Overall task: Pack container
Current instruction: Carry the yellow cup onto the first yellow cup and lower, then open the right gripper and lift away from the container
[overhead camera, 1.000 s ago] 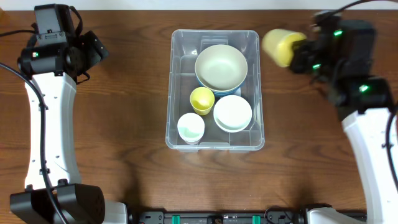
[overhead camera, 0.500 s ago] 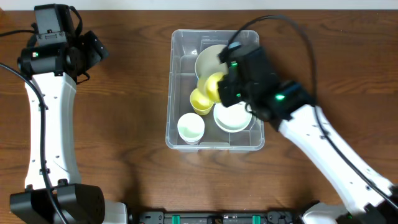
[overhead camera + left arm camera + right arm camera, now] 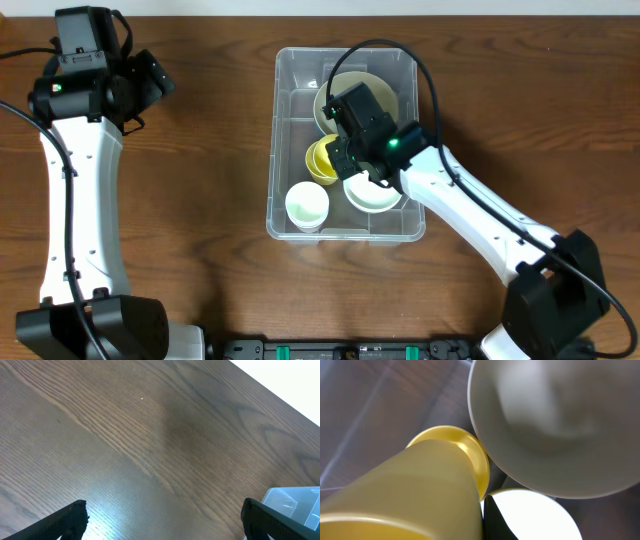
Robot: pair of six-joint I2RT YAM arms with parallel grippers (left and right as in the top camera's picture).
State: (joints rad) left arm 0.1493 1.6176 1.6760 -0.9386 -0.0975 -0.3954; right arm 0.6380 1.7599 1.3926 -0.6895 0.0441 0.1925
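Container (image 3: 272, 150) in the middle of the table (image 3: 200, 220). Inside, at the back, big bowl (image 3: 388, 92). Just in front of it, middle cup (image 3: 316, 165) on the left and small bowl (image 3: 378, 197) on the right. At the front left, front cup (image 3: 307, 205). Right hand (image 3: 340, 153) down inside, over the middle cup, with held cup (image 3: 395, 495) right against it. Left hand (image 3: 150, 80) over the table at the back left, well apart from the container.

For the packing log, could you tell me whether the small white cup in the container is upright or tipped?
Upright: the white cup shows a full round mouth facing the overhead camera, standing inside the container.
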